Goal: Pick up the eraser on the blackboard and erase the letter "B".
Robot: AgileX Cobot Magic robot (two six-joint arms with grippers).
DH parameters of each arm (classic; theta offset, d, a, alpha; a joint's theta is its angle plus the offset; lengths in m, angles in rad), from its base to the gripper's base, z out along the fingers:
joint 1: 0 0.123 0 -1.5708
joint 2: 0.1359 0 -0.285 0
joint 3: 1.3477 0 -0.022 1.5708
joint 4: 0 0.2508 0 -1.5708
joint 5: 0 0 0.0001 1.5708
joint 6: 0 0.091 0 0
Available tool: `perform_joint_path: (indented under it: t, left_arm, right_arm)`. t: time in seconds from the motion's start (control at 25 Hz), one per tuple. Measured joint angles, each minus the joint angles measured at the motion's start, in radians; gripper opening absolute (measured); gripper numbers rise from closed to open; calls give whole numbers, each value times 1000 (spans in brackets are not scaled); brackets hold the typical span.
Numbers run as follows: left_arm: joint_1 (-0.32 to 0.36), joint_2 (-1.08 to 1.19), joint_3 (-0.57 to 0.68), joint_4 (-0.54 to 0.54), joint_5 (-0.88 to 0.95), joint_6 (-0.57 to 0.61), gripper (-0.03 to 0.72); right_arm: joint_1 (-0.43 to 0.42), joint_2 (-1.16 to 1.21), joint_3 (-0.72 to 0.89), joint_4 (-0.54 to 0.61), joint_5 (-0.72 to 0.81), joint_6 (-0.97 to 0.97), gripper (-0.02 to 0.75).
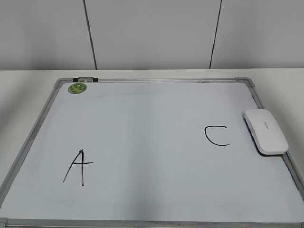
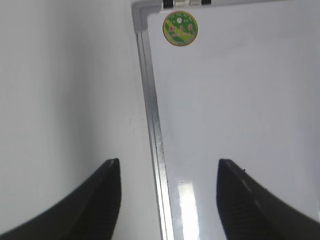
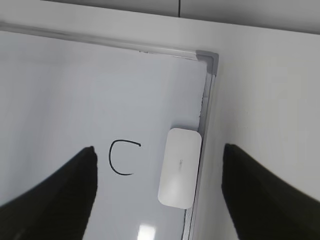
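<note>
**Eraser lay ahead of the right jaws, no "B" in sight**

A pale panelled wall stood behind the white bench. In the exterior view the eraser rested on the right edge of the board, just beside the "C", its long axis along the frame; no arm showed. "A" and "C" were the only letters visible.

In the left wrist view, the left gripper hung spread over the board's left frame, near a green magnet, well apart from the eraser.

In the right wrist view, the right gripper was spread, the eraser ahead between its jaws, so the right arm seemed nearer.

a pale table stands against a grey panelled wall, seemingly with dark seams.
</note>
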Motion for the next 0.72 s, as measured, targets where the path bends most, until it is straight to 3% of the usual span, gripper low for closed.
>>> perform_joint_path:
  t: [0.28,0.72]
  left_arm:
    - [0,-201,31,2,4,-38,447]
    - [0,-593,345,2,17,-40,447]
  right_arm:
    - [0,-148,52,2,4,-2,594]
    - [0,-472,376,2,6,-2,594]
